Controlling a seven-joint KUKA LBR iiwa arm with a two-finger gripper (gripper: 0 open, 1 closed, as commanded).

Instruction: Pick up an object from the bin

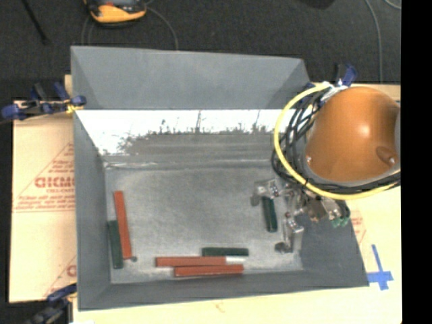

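Note:
My gripper [273, 220] is low over the right part of the bin floor and stands open. One metal finger [260, 194] is at the upper left and the other [289, 240] at the lower right. A short dark green stick [270, 216] lies upright in the view between the two fingers; neither finger visibly presses on it. Whether it rests on the floor or is lifted I cannot tell.
Along the front wall lie a dark green stick with a white tip [225, 252] and two red-brown sticks [181, 262] [209, 271]. At the left wall lie an orange-red stick [121, 216] and a dark green stick [115, 246]. The arm's orange cover and cables overhang the bin's right side.

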